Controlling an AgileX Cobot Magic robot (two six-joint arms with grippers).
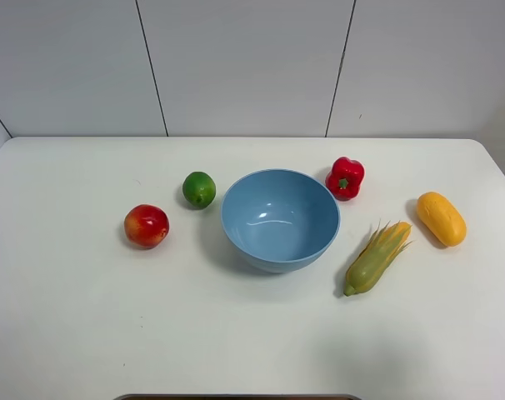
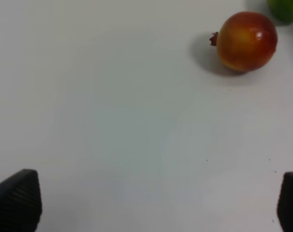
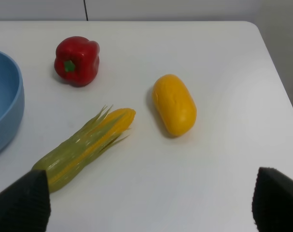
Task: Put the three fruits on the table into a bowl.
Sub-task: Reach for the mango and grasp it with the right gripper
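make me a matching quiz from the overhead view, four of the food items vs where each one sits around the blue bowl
Items:
1. lime
2. mango
3. red bell pepper
4. pomegranate

Places, in the high view:
a. furthest left of all
b. furthest right, past the corn cob
c. by the back right rim of the bowl
d. just left of the bowl, toward the back

Pairs: 1-d, 2-b, 3-c, 4-a

Lab-like: plain white table (image 1: 69, 333), panelled wall (image 1: 244, 67)

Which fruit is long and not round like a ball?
The mango, orange-yellow and oblong, lying right of the bowl near the corn. The pomegranate and lime, left of the bowl, are both round.
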